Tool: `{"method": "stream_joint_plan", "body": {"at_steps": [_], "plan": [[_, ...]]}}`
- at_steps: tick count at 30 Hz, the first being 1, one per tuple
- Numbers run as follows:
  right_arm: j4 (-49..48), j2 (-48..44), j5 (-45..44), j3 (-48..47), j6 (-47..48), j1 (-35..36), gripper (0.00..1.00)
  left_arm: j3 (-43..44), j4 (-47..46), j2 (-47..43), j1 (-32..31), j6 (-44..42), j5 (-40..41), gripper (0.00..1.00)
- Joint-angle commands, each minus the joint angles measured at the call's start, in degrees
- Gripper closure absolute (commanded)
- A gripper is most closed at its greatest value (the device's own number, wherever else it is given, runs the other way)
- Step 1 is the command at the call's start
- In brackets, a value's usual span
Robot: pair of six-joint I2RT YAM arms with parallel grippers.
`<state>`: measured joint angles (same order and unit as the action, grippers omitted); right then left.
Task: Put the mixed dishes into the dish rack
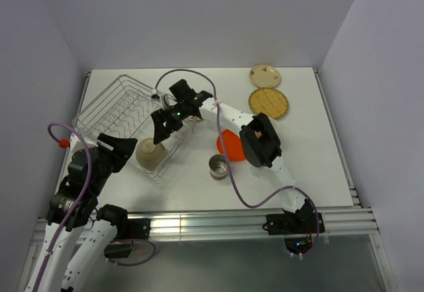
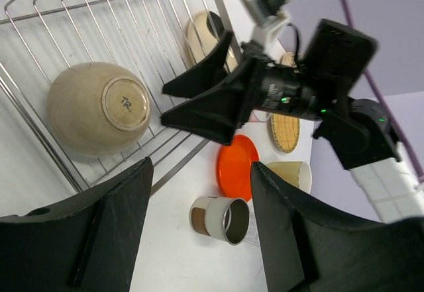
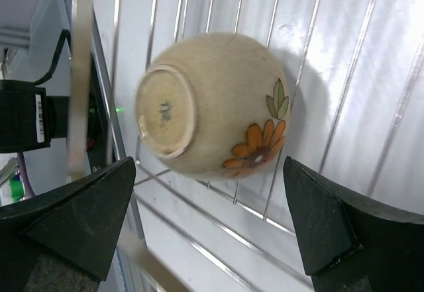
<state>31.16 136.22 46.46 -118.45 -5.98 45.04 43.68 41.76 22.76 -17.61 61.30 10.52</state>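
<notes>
The silver wire dish rack stands at the left of the table. A cream bowl with an orange flower lies bottom-up in its near right corner, seen also in the left wrist view and the right wrist view. My right gripper hangs open just above the bowl, holding nothing. My left gripper is open and empty at the rack's near edge. The small metal cup stands upright on the table. The orange plate lies beyond it.
A tan woven plate and a cream patterned plate lie at the back right. A pale yellow mug stands by the orange plate, under my right arm. Another cream dish sits just outside the rack behind my right gripper.
</notes>
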Motion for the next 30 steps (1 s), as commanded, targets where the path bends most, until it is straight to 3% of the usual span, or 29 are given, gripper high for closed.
{"method": "stream_joint_plan", "body": {"at_steps": [1, 6, 10, 12, 17, 18, 21, 23, 26, 30], "plan": [[0.1, -6.0, -0.1, 0.4, 2.3, -0.9, 0.00, -0.9, -1.0, 0.0, 0.0, 1.2, 0.9, 0.33], [2.2, -7.5, -0.9, -0.1, 5.8, -1.0, 0.00, -1.1, -1.2, 0.2, 0.0, 0.7, 0.4, 0.34], [5.3, -10.7, -1.8, -2.0, 14.5, -1.0, 0.00, -1.5, -5.1, 0.0, 0.0, -2.1, -2.7, 0.33], [6.4, -13.0, -1.4, -1.7, 22.4, -1.0, 0.00, -1.8, -10.5, 0.2, 0.0, -6.4, -8.0, 0.32], [0.9, -27.7, -0.2, 11.4, 40.3, -2.3, 0.00, -1.1, -17.3, 4.5, 0.0, -12.8, -18.0, 0.29], [-1.9, -29.8, 0.2, 13.7, 42.0, -3.4, 0.00, -0.7, -18.1, 6.7, 0.0, -13.2, -21.0, 0.23], [-5.9, -37.4, 4.1, 21.8, 45.0, -7.0, 0.00, -0.4, -22.1, 11.1, 0.0, -13.7, -25.0, 0.02], [-6.5, -42.2, 10.0, 26.6, 44.4, -9.9, 0.00, -0.1, -24.6, 13.8, -0.2, -13.4, -28.1, 0.01], [-5.3, -47.8, 12.0, 32.0, 43.6, -15.1, 0.00, -0.3, -28.1, 15.6, -1.4, -12.9, -29.3, 0.01], [-4.4, -54.2, 10.1, 38.4, 40.9, -21.2, 0.01, -0.3, -30.7, 20.5, -9.7, -12.4, -25.5, 0.01]]}}
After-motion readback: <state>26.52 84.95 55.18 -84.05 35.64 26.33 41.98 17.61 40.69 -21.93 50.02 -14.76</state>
